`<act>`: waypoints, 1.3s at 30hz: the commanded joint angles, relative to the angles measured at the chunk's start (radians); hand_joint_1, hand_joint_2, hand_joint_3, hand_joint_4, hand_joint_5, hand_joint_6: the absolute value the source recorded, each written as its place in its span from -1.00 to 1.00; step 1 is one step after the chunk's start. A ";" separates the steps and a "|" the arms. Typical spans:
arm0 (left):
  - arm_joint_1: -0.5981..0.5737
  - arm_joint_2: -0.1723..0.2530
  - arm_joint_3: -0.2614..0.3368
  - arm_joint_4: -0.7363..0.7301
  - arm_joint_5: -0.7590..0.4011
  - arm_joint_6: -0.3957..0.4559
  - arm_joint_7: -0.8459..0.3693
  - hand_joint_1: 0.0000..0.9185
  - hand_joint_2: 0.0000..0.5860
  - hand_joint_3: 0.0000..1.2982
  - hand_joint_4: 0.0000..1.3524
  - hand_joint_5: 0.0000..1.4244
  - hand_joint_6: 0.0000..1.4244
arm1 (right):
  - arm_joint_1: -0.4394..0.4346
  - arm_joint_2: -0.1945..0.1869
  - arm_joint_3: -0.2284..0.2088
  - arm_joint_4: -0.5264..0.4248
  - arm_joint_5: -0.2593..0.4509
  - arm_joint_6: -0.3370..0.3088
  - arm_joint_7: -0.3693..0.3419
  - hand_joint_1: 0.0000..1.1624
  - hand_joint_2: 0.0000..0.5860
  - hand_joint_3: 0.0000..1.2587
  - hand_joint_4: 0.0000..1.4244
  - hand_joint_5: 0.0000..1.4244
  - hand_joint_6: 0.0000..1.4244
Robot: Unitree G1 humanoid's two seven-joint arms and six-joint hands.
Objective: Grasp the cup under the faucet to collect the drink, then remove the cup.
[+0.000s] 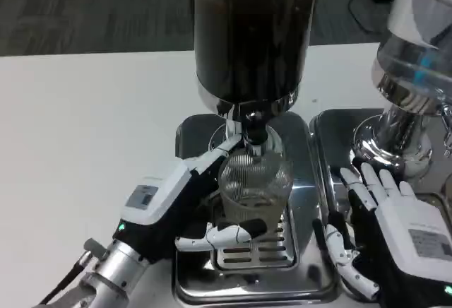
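Note:
A clear ribbed cup stands on the drip grate of the steel tray, directly beneath the chrome faucet of a tall dark drink dispenser. My left hand wraps around the cup from the left, one finger behind it and the thumb in front at its base. I cannot tell whether any liquid is in the cup. My right hand lies with fingers spread on the neighbouring tray at the right, holding nothing.
A second dispenser with a chrome base and clear tank stands on its own steel tray at the right, just beyond my right hand. White table stretches to the left. Cables lie on the floor at the back right.

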 commanded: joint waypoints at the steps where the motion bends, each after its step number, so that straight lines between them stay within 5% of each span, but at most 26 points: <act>1: 0.033 0.031 0.013 -0.023 -0.030 -0.008 -0.024 -0.71 -0.76 -1.00 -0.89 -0.43 -0.58 | 0.000 -0.003 -0.003 0.006 0.019 -0.011 -0.007 -0.75 0.82 -0.82 -1.00 -1.00 -1.00; 7: 0.077 0.065 0.044 -0.066 -0.065 -0.011 -0.036 -0.95 -0.84 -0.99 -0.92 -0.45 -0.59 | 0.000 -0.008 -0.002 0.008 0.011 -0.014 -0.021 -0.81 0.80 -0.82 -1.00 -1.00 -1.00; 20: 0.211 0.147 0.152 -0.197 -0.130 -0.014 -0.031 -1.00 -0.75 -0.92 -0.89 -0.50 -0.65 | 0.005 -0.019 -0.013 -0.012 -0.006 -0.010 -0.027 -0.85 0.73 -0.84 -1.00 -1.00 -1.00; 27: 0.316 0.229 0.245 -0.397 -0.127 0.057 -0.063 -1.00 -0.64 -1.00 -1.00 -0.94 -1.00 | -0.001 -0.053 -0.031 -0.017 0.002 -0.023 -0.004 -0.88 0.73 -0.92 -1.00 -1.00 -1.00; 33: 0.359 0.239 0.310 -0.535 -0.225 0.078 -0.196 -1.00 -0.61 -1.00 -1.00 -1.00 -1.00 | -0.012 -0.111 -0.037 -0.010 -0.032 -0.045 0.005 -0.88 0.76 -0.95 -1.00 -1.00 -1.00; 39: 0.378 0.225 0.381 -0.680 -0.401 0.017 -0.333 -1.00 -0.58 -1.00 -1.00 -1.00 -1.00 | -0.011 -0.130 -0.051 0.007 -0.009 -0.055 0.005 -0.85 0.79 -1.00 -1.00 -1.00 -1.00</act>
